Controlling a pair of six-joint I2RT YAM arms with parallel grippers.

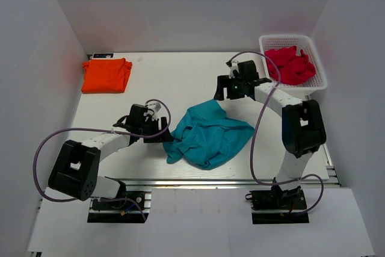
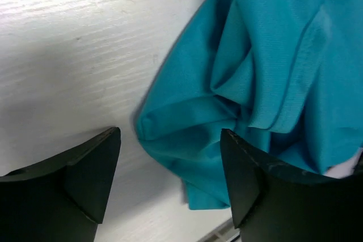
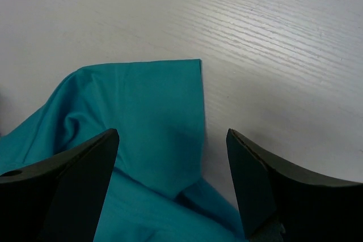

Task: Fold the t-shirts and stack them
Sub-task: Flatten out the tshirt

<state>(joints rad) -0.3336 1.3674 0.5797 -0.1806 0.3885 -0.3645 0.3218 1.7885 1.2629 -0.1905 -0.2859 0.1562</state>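
The orange shirt (image 1: 106, 75) lies folded, well apart to the far left of the teal shirt (image 1: 209, 135), which is still crumpled. Judging by this, one is done and at least two are left to fold and stack. The left tool (image 2: 170, 179) is spread at the teal shirt's left edge, and the right tool (image 3: 170, 179) is spread over its far corner. Neither holds cloth.

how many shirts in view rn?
3, at least: orange shirt folded at the table's far left; teal shirt crumpled mid-table; red fabric heaped in the white basket, far right. That heap may hide more than one.
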